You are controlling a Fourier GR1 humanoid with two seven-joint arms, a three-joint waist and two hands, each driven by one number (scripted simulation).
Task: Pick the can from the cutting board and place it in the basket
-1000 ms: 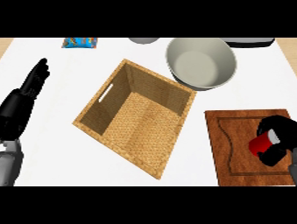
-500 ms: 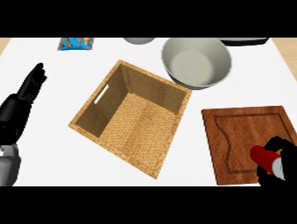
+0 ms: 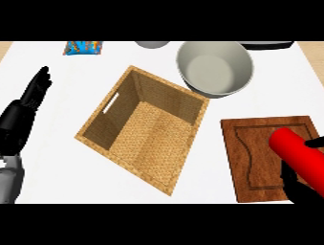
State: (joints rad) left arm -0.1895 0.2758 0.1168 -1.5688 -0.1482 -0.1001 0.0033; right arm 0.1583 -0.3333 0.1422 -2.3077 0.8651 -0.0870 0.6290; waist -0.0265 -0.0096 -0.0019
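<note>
Can [image 3: 304, 161], glossy red cylinder, tilted in right robot hand [image 3: 318, 144].

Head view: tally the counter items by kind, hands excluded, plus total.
Can, red, held in the right hand: 1
Cutting board: 1
Wicker basket: 1
Grey bowl: 1
Blue packet: 1
Cut-off items at the top edge, one grey, one dark: 2
White perforated plate at the left edge: 1
Total: 8
</note>
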